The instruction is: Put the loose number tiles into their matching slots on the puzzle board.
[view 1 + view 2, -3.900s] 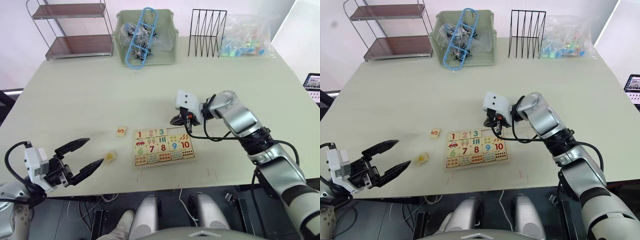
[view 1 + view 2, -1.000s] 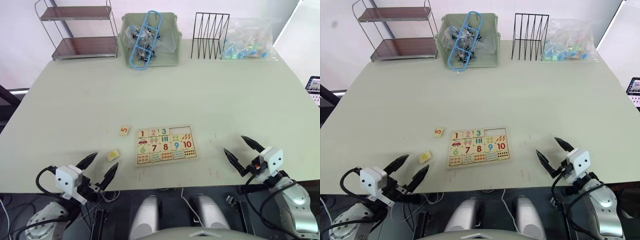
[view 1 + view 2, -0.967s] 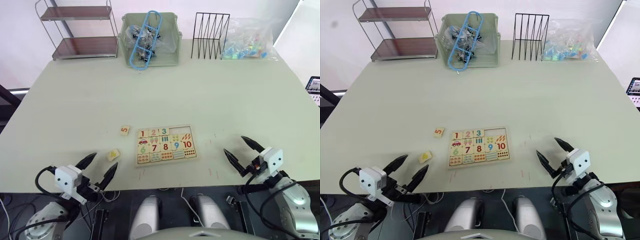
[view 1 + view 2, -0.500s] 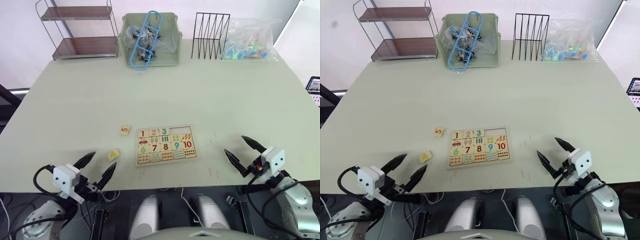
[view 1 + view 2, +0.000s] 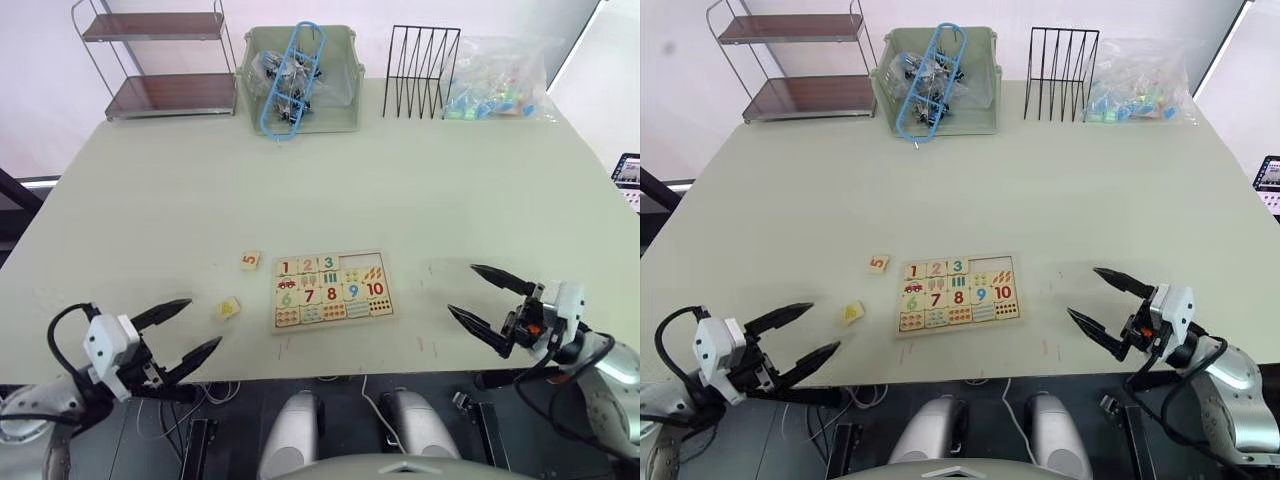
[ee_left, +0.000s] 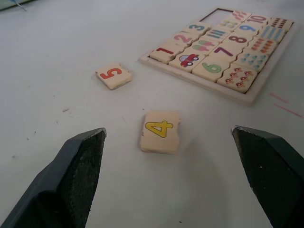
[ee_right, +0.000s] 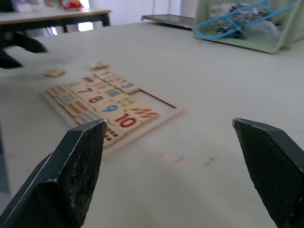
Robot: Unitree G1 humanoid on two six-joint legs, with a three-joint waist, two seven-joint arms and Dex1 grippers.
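The puzzle board (image 5: 330, 291) lies near the table's front middle. Tiles 1, 2 and 3 sit in its upper row, and the two slots (image 5: 353, 262) right of them are bare. Two loose number tiles lie left of the board: the 5 tile (image 5: 250, 260) close to its upper corner, and the 4 tile (image 6: 160, 131) nearer the front edge. My left gripper (image 5: 203, 322) is open at the front left edge, its fingers pointing toward the 4 tile a short way off. My right gripper (image 5: 461, 288) is open at the front right, apart from the board, holding nothing.
Along the table's back stand a metal shelf (image 5: 160, 60), a green bin (image 5: 298, 80) with a blue frame in it, a black wire rack (image 5: 420, 70) and a bag of coloured pieces (image 5: 495, 80). A screen (image 5: 627, 168) shows at the right edge.
The right gripper has moved away from the board to the right and opened, and the left one has come down a little, fingers still open toward the table. Board and tiles have not moved.
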